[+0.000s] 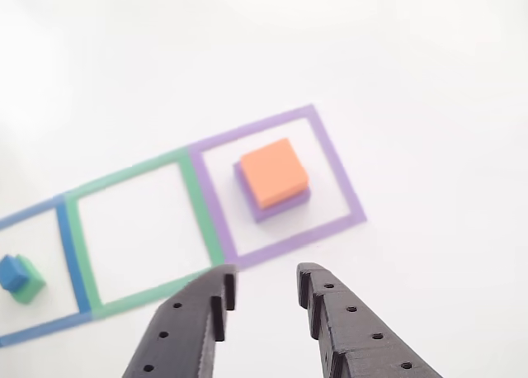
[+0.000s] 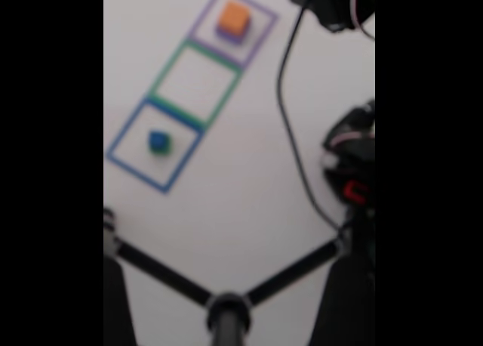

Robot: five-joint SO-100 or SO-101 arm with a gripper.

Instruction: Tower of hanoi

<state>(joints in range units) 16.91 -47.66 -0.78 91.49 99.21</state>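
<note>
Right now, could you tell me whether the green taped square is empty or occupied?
Empty. The green taped square encloses only bare white table; the orange block sits on the purple block in the purple outline.

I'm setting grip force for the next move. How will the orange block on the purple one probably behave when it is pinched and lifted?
The orange block looks matte and flat-sided, so it probably grips without slipping. It is low and square, so it is unlikely to roll or tip. It sits loose on the purple block, so a sideways nudge from the open end effector may slide both.
</note>
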